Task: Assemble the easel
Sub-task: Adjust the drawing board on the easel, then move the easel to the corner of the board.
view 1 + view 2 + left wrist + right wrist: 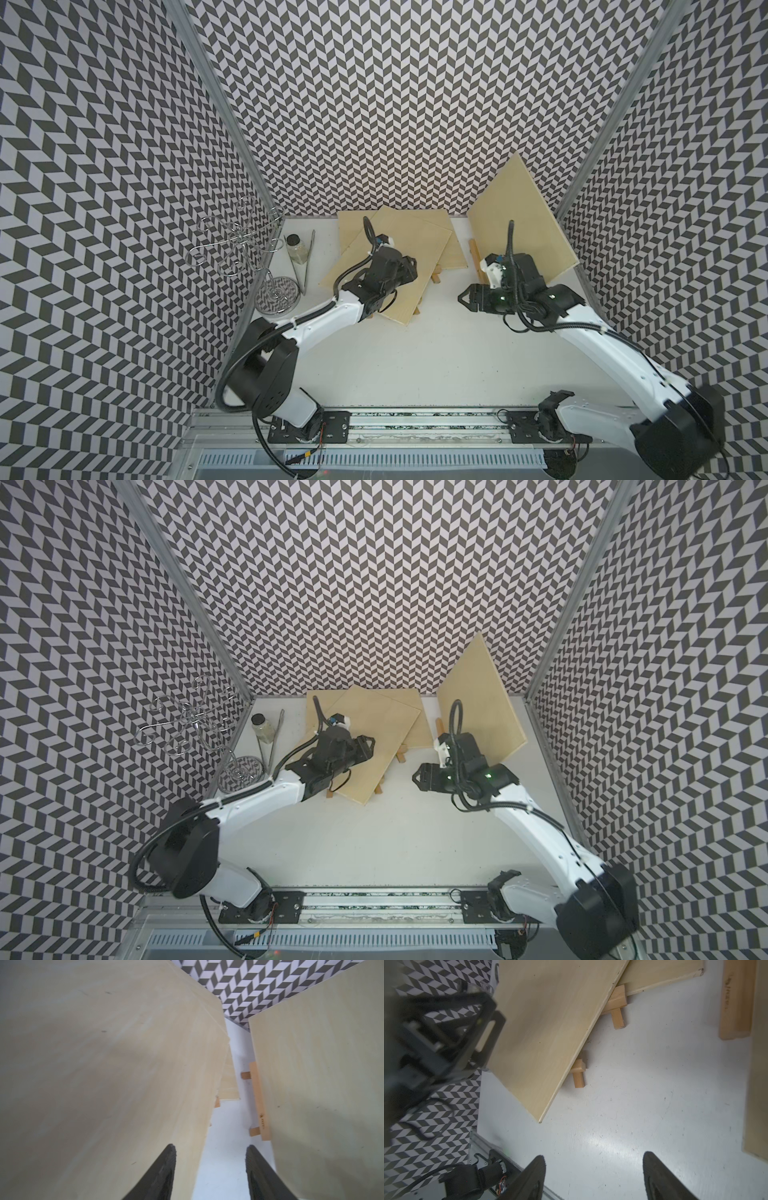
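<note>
Rail (415,419) sits closest; in a top view my left claw (411,266) hangs over the tilted board (419,249), right claw (462,298) over bare counter (415,365). Left wrist alone shows the ledge (259,1101) under the leaning board (311,1084); claw released, empty. Right wrist reveals easel legs (617,1016) beneath the tilted board; claw spread, empty.

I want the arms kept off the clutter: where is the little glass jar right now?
In both top views the glass jar sits in the table's far left corner, beside the metal tongs and the wire rack.
</note>
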Robot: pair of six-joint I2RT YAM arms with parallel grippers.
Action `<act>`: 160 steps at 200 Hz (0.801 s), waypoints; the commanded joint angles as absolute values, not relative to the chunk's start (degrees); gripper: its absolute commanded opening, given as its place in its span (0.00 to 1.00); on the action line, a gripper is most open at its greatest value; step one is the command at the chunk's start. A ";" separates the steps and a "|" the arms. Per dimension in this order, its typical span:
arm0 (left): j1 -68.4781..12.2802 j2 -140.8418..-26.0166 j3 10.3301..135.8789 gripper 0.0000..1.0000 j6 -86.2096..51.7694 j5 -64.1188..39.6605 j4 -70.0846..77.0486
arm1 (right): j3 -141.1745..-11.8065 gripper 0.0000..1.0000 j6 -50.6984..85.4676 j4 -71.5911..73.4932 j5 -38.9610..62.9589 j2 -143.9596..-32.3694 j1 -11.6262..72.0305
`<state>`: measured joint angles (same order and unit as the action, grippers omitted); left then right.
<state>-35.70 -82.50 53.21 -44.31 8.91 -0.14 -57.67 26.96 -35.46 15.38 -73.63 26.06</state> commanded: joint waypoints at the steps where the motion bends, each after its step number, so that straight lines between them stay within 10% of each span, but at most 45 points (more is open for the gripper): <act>1: -32.82 -74.00 45.66 0.55 -41.13 11.44 -5.35 | -62.57 0.74 24.97 -26.48 10.99 -85.21 26.10; 70: -32.22 -56.84 38.71 0.57 -41.22 19.03 -10.98 | -85.85 0.76 22.34 -29.27 1.91 -116.83 24.74; 160: -32.17 -56.57 38.03 0.57 -41.22 19.18 -10.75 | -82.45 0.76 20.50 -28.47 -1.05 -117.11 17.36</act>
<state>-32.23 -55.72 37.93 -41.80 17.41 -10.39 -84.07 21.93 -28.95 0.84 -118.87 20.25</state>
